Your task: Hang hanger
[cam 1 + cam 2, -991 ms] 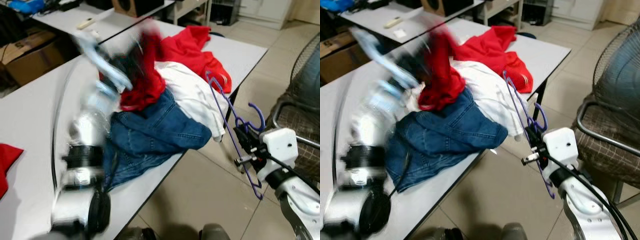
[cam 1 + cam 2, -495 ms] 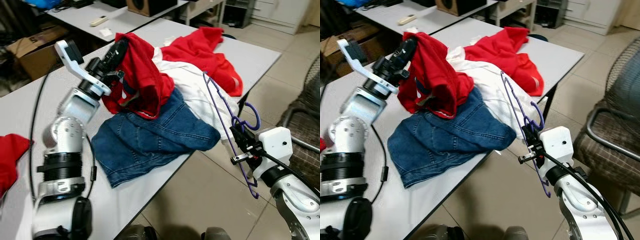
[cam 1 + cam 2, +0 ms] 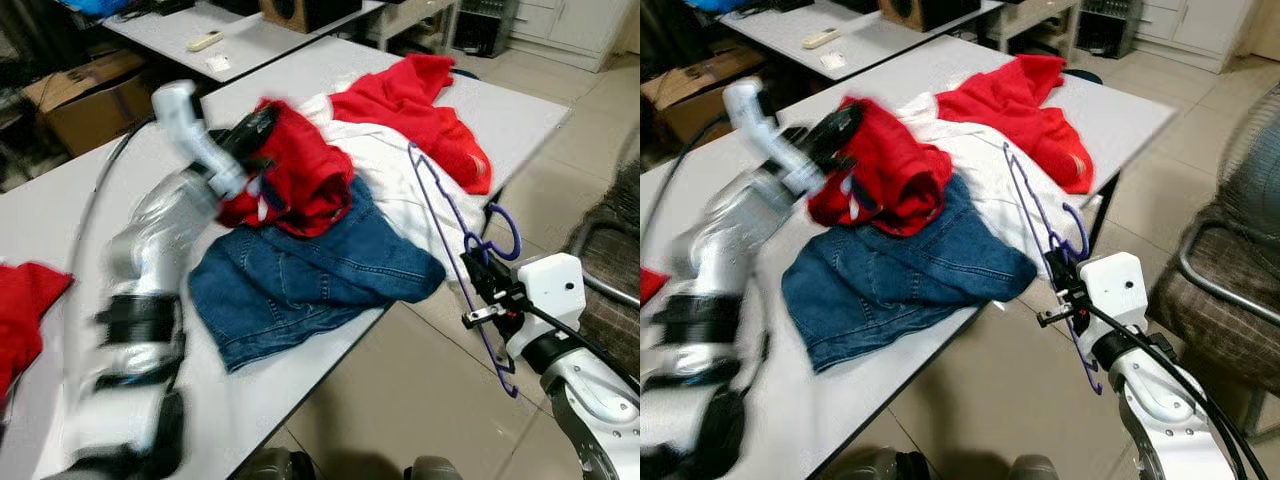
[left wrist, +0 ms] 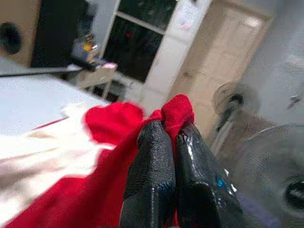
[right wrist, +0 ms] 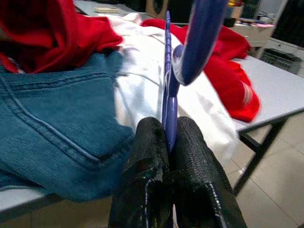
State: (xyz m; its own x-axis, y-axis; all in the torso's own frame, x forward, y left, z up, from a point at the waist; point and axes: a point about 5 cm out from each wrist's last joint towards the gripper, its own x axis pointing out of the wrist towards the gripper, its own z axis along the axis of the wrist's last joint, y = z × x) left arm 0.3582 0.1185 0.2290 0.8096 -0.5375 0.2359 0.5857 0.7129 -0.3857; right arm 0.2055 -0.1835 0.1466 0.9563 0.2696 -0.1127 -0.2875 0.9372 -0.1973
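Right end effector (image 3: pixel 484 290) pinches my thin purple hanger (image 3: pixel 452 225) upright off the tabletop's (image 3: pixel 60 220) right edge, light, springy, best held near its hook, while left end effector (image 3: pixel 258 122) clamps a limp red shirt (image 3: pixel 300 175).

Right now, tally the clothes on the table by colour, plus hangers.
Red: 3 (garment in left hand, far garment, piece at near edge)
White: 1 (shirt)
Blue denim: 1 (jeans)
Purple hanger: 1, in right hand
Total: 6
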